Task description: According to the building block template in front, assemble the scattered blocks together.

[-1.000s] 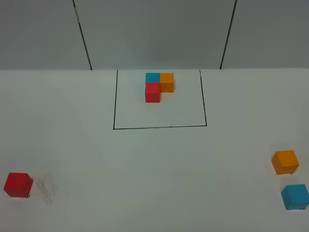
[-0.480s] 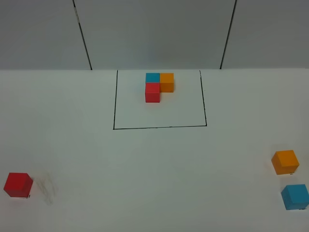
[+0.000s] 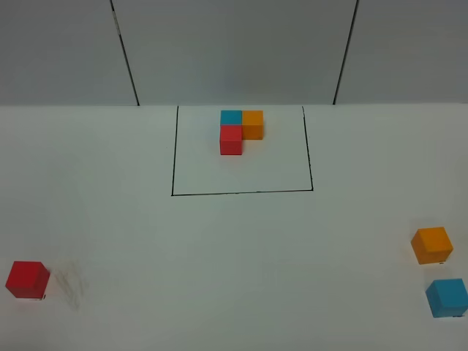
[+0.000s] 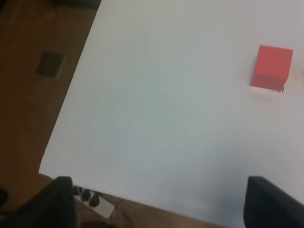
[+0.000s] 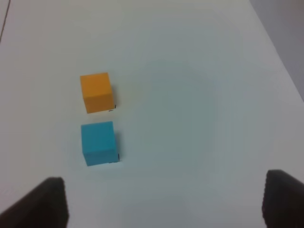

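White tabletop (image 3: pixel 234 256) holds 3-cube template (image 3: pixel 232 135), red cube (image 3: pixel 28 280), orange cube (image 3: pixel 432 245), blue cube (image 3: pixel 447 297).

Bright, even light; faint soft shadows; wrist views slightly blurred.

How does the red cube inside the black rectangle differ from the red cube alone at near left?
The framed red cube sits inside the black rectangle; the loose red cube lies outside it, near the left front of the table. The framed red cube is pressed against a blue cube, part of an L with an orange cube; the loose red cube touches no other block. Both are red cubes resting flat.
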Robot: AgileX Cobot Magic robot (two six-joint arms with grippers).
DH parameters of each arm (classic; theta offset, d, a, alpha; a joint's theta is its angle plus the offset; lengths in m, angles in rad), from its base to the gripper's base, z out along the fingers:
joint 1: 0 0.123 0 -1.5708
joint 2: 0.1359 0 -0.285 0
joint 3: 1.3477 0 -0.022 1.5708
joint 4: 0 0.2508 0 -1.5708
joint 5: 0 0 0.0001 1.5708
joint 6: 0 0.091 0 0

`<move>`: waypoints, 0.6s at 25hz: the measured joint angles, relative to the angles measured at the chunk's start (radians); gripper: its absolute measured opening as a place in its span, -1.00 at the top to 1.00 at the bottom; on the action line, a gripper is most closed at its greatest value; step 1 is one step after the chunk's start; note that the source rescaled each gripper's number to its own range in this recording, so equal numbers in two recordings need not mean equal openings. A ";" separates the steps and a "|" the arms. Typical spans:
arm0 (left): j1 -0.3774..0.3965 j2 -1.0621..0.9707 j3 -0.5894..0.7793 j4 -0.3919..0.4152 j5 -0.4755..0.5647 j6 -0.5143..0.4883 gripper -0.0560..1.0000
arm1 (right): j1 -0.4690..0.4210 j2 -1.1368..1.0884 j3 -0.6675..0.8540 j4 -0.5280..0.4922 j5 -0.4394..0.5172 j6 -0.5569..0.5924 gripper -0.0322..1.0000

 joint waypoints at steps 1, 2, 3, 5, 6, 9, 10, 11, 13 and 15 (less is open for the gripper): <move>0.000 0.043 -0.020 0.000 0.000 0.000 -0.23 | 0.000 0.000 0.000 0.000 0.000 0.000 -0.39; 0.000 0.094 -0.044 0.000 0.000 0.000 -0.23 | 0.000 0.000 0.000 0.000 0.000 0.000 -0.39; 0.000 0.143 -0.067 0.000 0.000 0.000 -0.22 | 0.000 0.000 0.000 0.000 0.000 0.000 -0.39; 0.000 0.231 -0.106 0.000 -0.001 -0.015 -0.17 | 0.000 0.000 0.000 0.000 0.000 0.000 -0.39; 0.000 0.277 -0.125 0.000 -0.002 -0.021 -0.14 | 0.000 0.000 0.000 0.000 0.000 0.000 -0.39; 0.000 0.395 -0.156 -0.001 -0.003 -0.031 -0.02 | 0.000 0.000 0.000 0.000 0.000 0.000 -0.39; 0.000 0.434 -0.160 -0.003 -0.003 -0.033 0.02 | 0.000 0.000 0.000 0.000 0.000 0.000 -0.39; 0.000 0.465 -0.162 -0.010 -0.003 -0.033 0.06 | 0.000 0.000 0.000 0.000 0.000 0.000 -0.39; 0.000 0.537 -0.162 -0.037 -0.005 -0.034 0.11 | 0.000 0.000 0.000 0.000 0.000 0.000 -0.39; 0.000 0.593 -0.162 -0.085 -0.013 -0.030 0.13 | 0.000 0.000 0.000 0.000 0.000 0.000 -0.39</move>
